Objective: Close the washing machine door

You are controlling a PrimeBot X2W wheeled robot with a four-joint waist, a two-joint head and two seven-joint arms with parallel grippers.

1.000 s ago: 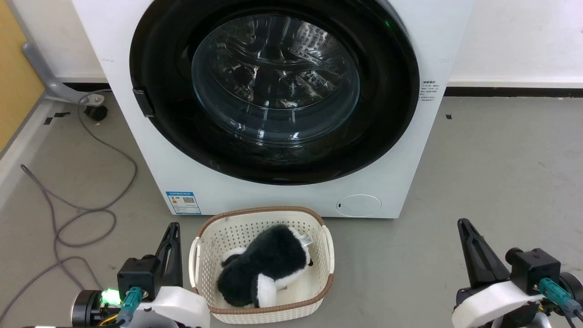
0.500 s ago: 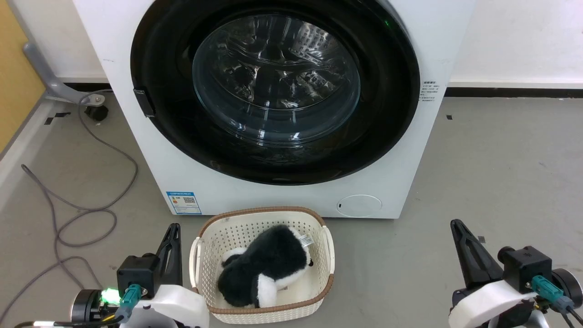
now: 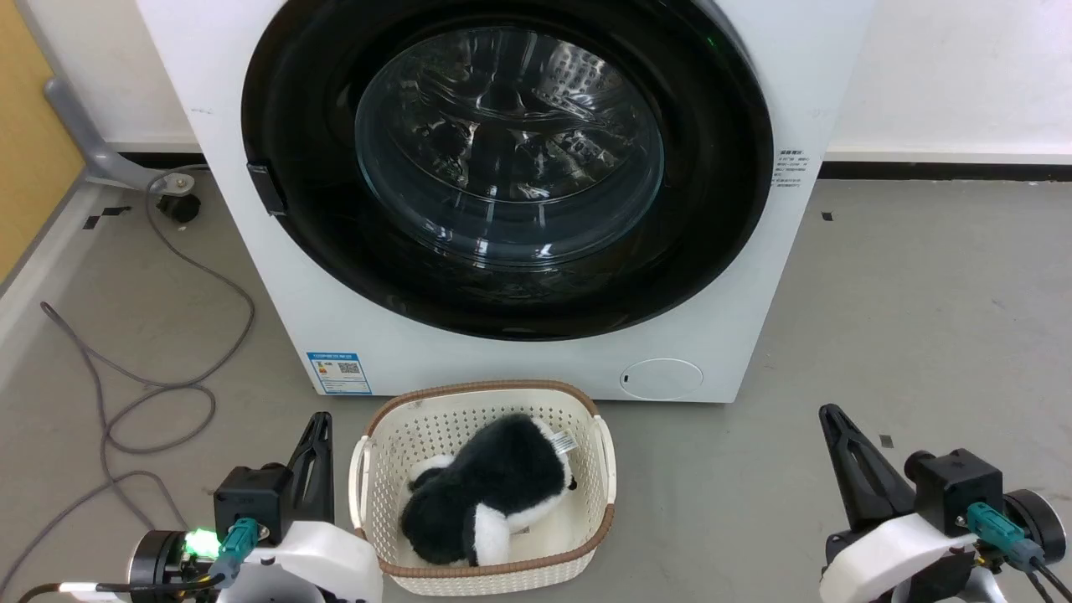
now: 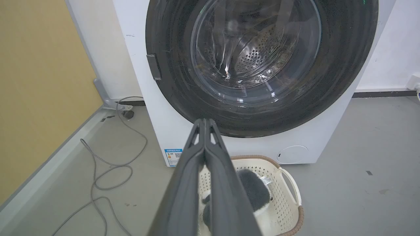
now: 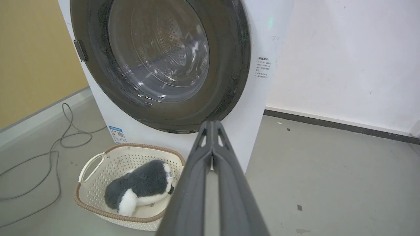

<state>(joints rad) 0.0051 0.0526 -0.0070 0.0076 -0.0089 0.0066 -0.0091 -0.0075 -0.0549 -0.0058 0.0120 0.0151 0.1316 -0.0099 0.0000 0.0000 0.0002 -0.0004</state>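
Note:
The white washing machine [image 3: 536, 368] stands straight ahead, and its round glossy black door [image 3: 712, 226] lies flat against the front, with the clear glass bowl [image 3: 509, 142] at centre showing the steel drum behind it. The same door [image 4: 344, 72] [image 5: 229, 75] fills the upper part of both wrist views. My left gripper [image 3: 320, 420] is low at the left, shut and empty, beside the basket. My right gripper [image 3: 829, 412] is low at the right over bare floor, also shut and empty. Both are well short of the machine.
A cream perforated basket [image 3: 586, 419] with a black-and-white plush toy [image 3: 486, 494] sits on the floor just before the machine, between my grippers. A grey cable [image 3: 159, 394] loops on the floor at the left by a yellow wall [image 3: 25, 142]. Grey floor [image 3: 921, 293] opens to the right.
My right gripper has slid a little to the left. The door, the basket and the left gripper stay where they were.

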